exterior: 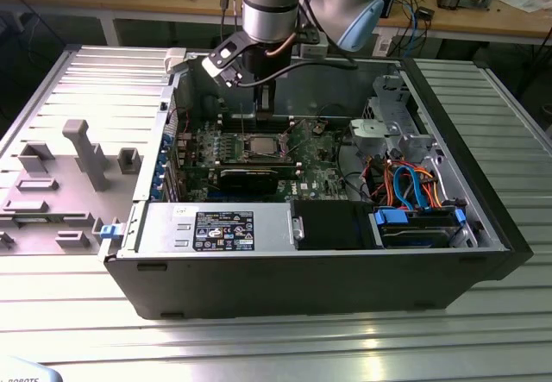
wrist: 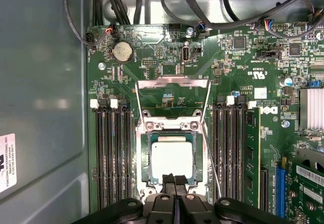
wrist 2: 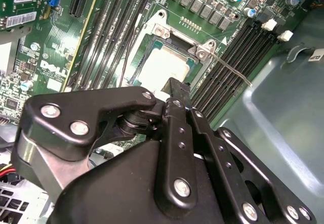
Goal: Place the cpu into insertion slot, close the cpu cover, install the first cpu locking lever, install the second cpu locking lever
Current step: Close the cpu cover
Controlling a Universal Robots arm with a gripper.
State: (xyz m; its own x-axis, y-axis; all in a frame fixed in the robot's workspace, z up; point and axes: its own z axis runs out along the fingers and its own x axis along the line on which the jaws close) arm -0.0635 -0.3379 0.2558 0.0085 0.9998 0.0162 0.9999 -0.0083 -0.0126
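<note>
The cpu [wrist: 172, 157] lies flat in the insertion slot [wrist: 147, 128], its pale silver face up; it also shows in the second wrist view [wrist 2: 164, 67]. The cpu cover [wrist: 172, 83] is swung open off the slot, and green board shows through its cut-out. A thin wire locking lever [wrist: 213, 158] runs along one side of the slot, free of it. My gripper [wrist: 173, 179] hovers at the slot's edge opposite the cover, its black fingers pressed together and shut on nothing. In the exterior view the gripper [exterior: 266, 106] hangs over the slot [exterior: 259, 147] inside the open computer case.
Long black memory slots [wrist: 114, 153] flank the socket on both sides. A coin battery [wrist: 123, 52] and black cables [wrist: 202, 11] lie beyond the cover. The grey case wall [wrist: 40, 107] is close. A black expansion card [exterior: 250, 178] and a drive bay with orange and blue cables [exterior: 414, 188] stand nearby.
</note>
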